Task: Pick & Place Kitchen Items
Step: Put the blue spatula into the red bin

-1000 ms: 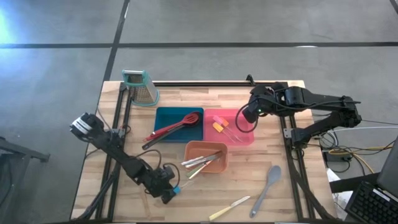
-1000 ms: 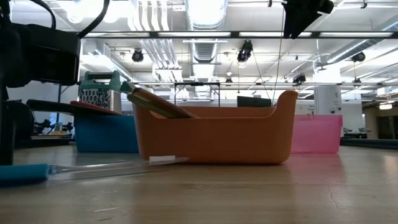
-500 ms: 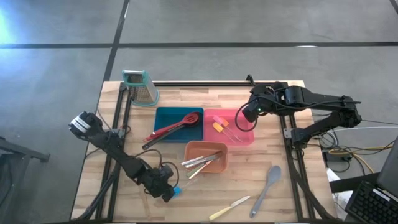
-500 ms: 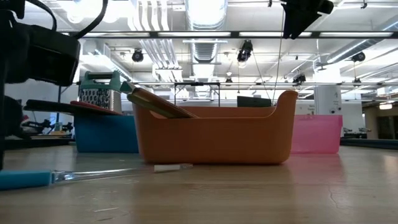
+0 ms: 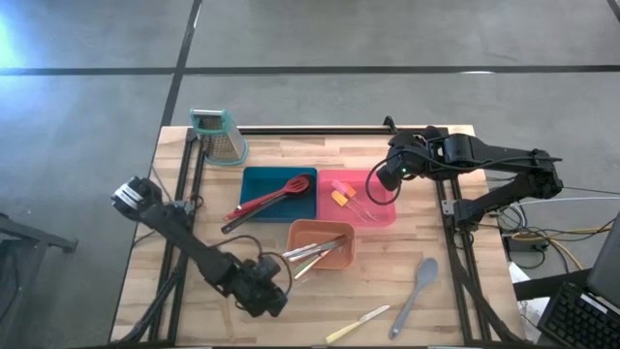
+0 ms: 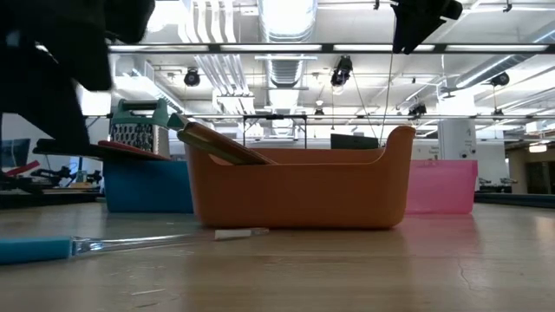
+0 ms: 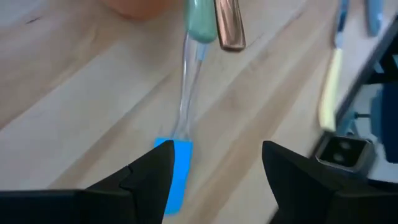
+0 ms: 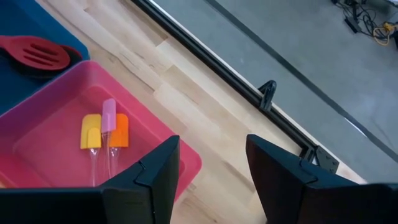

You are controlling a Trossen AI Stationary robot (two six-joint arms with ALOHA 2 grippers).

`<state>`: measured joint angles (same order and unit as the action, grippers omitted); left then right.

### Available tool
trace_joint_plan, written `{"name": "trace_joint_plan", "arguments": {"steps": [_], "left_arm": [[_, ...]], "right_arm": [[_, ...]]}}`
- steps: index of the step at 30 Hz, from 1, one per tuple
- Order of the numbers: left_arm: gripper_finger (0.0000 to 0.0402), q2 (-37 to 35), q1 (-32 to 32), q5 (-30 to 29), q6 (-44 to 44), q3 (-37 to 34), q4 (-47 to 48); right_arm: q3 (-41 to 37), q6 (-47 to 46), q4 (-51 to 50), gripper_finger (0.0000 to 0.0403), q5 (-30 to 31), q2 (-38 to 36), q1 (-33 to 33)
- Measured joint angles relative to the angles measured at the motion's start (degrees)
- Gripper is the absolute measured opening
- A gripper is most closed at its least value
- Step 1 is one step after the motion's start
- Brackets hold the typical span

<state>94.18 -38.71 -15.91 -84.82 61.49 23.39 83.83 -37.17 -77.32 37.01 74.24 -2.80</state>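
A spatula with a blue head (image 7: 176, 180) and a clear handle (image 7: 189, 93) lies flat on the table near its front left; its blue head (image 6: 35, 250) also shows in the low view. My left gripper (image 7: 214, 168) hangs open above it (image 5: 266, 296), with nothing between the fingers. Pastel-handled knives (image 5: 315, 250) lean out of the orange tray (image 5: 345, 260). Red and black spoons (image 5: 276, 197) lie in the blue tray (image 5: 254, 180). Small spatulas (image 8: 102, 130) lie in the pink tray (image 5: 383, 215). My right gripper (image 8: 211, 168) stands open above the pink tray's far right corner (image 5: 386, 180).
A grey spoon (image 5: 417, 289) and a yellow-handled knife (image 5: 356, 324) lie on the table's near right. A metal grater with a teal top (image 5: 219, 134) stands at the far left corner. A black rail (image 5: 310, 129) runs along the far edge.
My left gripper has risen from the table, away from the blue spatula. The spatula's clear handle has settled lower and it now lies flat on the wood. The right arm has kept still.
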Motion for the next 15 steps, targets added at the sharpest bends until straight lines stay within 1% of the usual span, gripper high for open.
{"name": "trace_joint_plan", "arguments": {"steps": [2,6,11,15], "left_arm": [[0.0247,2.14,0.53,0.24,0.85,1.33,0.05],[0.0247,6.25,1.06,2.55,1.01,3.57,-0.27],[0.0247,8.92,1.24,3.81,-1.62,6.7,0.17],[0.0247,10.12,1.26,5.04,-4.08,9.81,5.75]], "right_arm": [[0.0,0.34,0.0,0.0178,0.0,0.0,0.02],[-0.02,1.01,-0.04,0.0176,0.0,0.0,0.02],[-0.04,1.64,-0.14,0.0181,0.0,0.0,0.01],[-0.04,3.39,-0.07,0.0183,0.0,0.0,-0.11]]}}
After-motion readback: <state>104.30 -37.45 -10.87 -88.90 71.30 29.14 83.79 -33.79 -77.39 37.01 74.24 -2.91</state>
